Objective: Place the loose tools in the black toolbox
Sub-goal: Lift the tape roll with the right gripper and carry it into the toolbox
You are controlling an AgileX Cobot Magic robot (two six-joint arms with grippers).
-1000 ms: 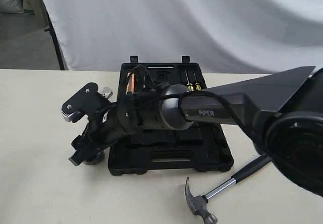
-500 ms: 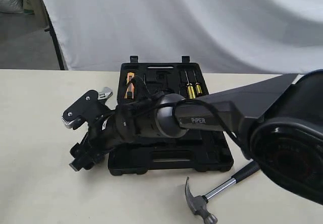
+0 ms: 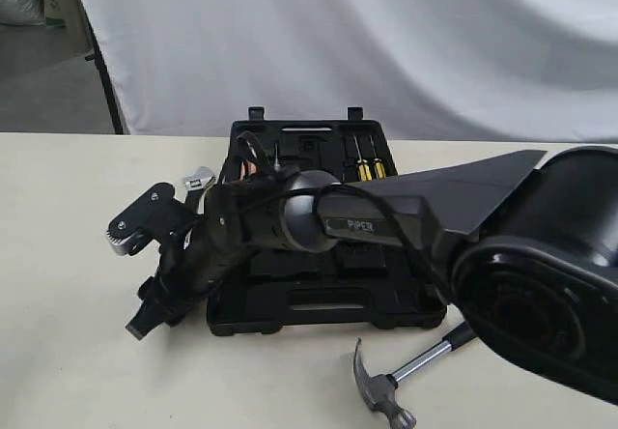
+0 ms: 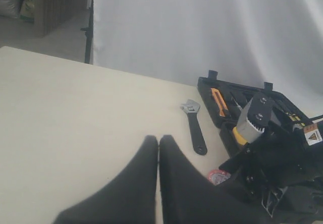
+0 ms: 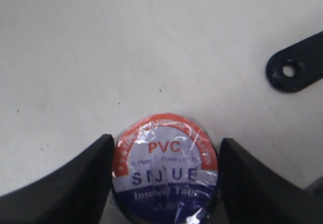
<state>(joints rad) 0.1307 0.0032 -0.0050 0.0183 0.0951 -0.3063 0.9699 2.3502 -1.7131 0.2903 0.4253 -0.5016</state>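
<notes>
The tape roll (image 5: 165,168), dark with a red, white and blue PVC label, lies flat on the table left of the black toolbox (image 3: 328,305). My right gripper (image 5: 166,140) has closed on the roll, one finger on each side. In the exterior view this gripper (image 3: 145,315) is down at the table. The adjustable wrench (image 4: 194,128) lies just beyond the roll, its handle end (image 5: 295,67) near my right fingers. In front of the toolbox lies the claw hammer (image 3: 406,381). My left gripper (image 4: 159,138) is shut and empty over bare table.
The open toolbox holds orange-handled pliers (image 4: 218,98) and yellow-handled screwdrivers (image 3: 365,166). My right arm (image 3: 386,221) reaches across the toolbox. A white cloth backdrop (image 3: 386,42) hangs behind the table.
My right gripper has come down a little and closed around the tape roll. The hammer, wrench and toolbox have not moved.
</notes>
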